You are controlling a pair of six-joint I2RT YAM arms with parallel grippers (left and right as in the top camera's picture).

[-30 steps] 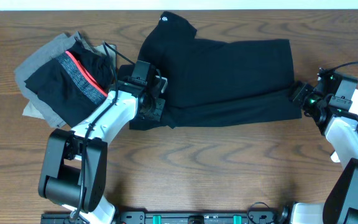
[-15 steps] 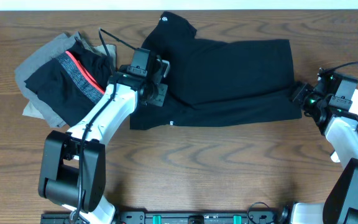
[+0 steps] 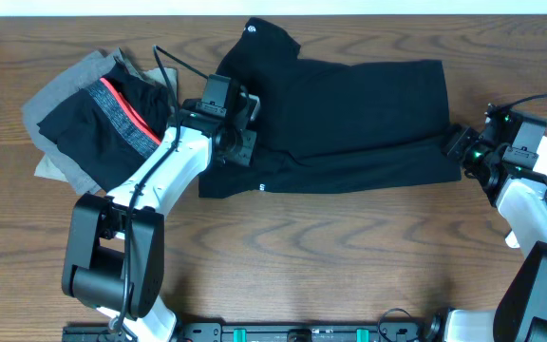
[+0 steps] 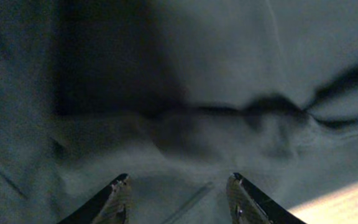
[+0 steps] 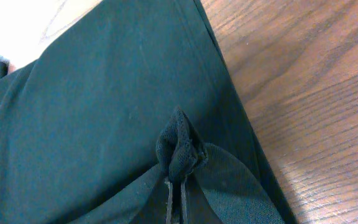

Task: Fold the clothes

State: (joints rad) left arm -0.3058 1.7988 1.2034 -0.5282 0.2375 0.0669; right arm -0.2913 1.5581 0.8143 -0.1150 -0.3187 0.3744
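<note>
**A:** The large plain black short-sleeved T-shirt (image 3: 349, 119) is lying across the middle of the brown wood-grain worktop (image 3: 302, 256), one layer lapping over another. Its small white neck label (image 3: 252, 28) is peeking out at the far left corner.

**B:** The left gripper (image 3: 243, 128) is sitting over the shirt's left end, and it's released. In the wrist view the two fingers (image 4: 120, 198) are standing apart with a soft ridge of cloth running across just ahead of the tips. Whether they're touching the fabric, I can't tell.

**A:** That view is dim and bluish too. The shirt is filling nearly all of it, with just a sliver of worktop at the lower right.

**B:** The right gripper (image 5: 178, 186) is clenching a small bunch of the shirt's right edge. The fingers are pressed together and the fabric is puckering up above them.

**A:** From overhead that pinch is hard to make out, black gripper against black cloth. The right arm (image 3: 539, 209) is running off the frame's edge as well.

**B:** On the left, a heap of smaller garments (image 3: 93, 142) is lying beside the shirt. A grey piece (image 3: 50, 100) is underneath, a black piece with a red band (image 3: 112, 119) is on top, and a pale scrap (image 3: 50, 169) is poking out below.

**A:** The left arm (image 3: 160, 176) is crossing the heap's near edge and hiding part of it. How many garments are lying there, I can't say.
</note>
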